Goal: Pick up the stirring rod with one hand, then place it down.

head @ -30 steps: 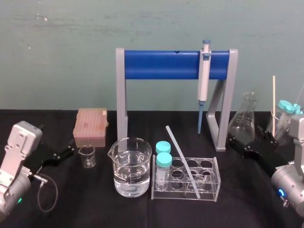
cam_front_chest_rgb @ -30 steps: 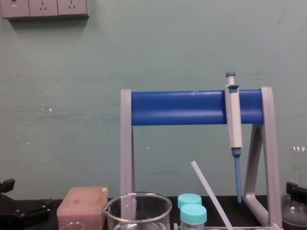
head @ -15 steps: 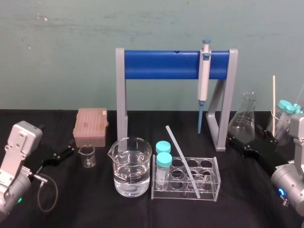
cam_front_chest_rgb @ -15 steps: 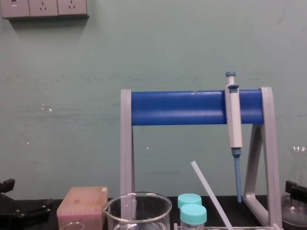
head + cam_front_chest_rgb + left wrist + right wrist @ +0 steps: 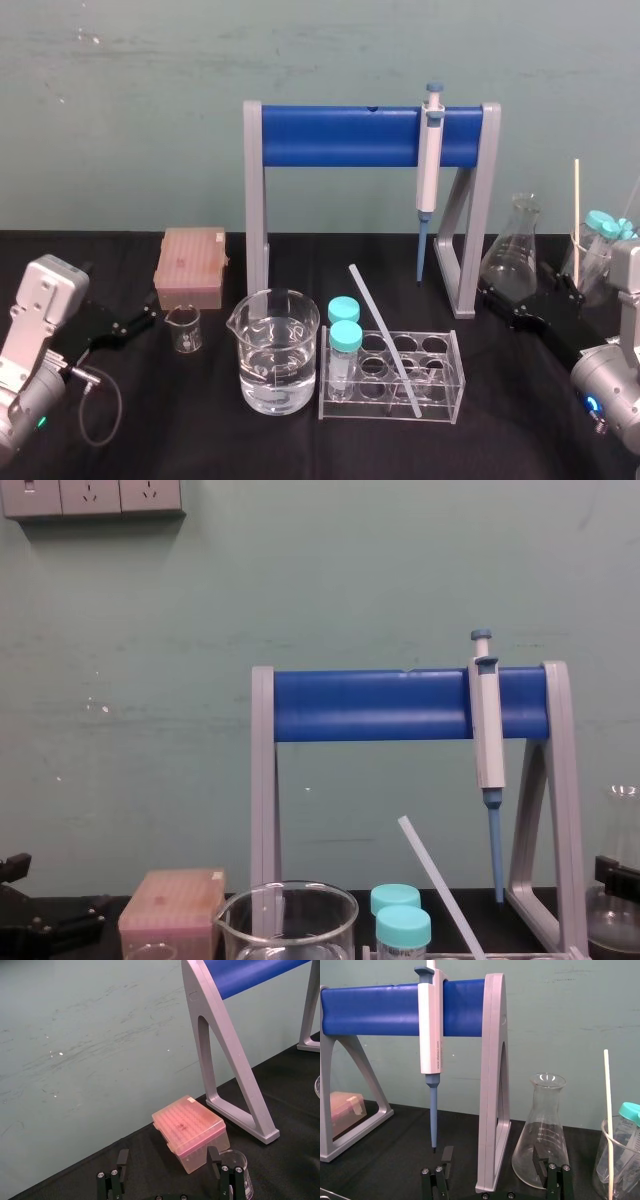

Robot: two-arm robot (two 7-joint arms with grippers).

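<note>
Stirring rod (image 5: 385, 340) leans in the rack (image 5: 442, 402); pipette (image 5: 431, 1035) lettering is illegible

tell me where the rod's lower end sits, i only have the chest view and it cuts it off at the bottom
observer: The stirring rod leans in the clear tube rack, with its lower end at the rack's front right.
operator: is either gripper on it
observer: No. The right gripper is open and empty, low beside the flask, to the right of the rack.
operator: and the left one
observer: The left gripper is open too, far to the left by the small beaker.
</note>
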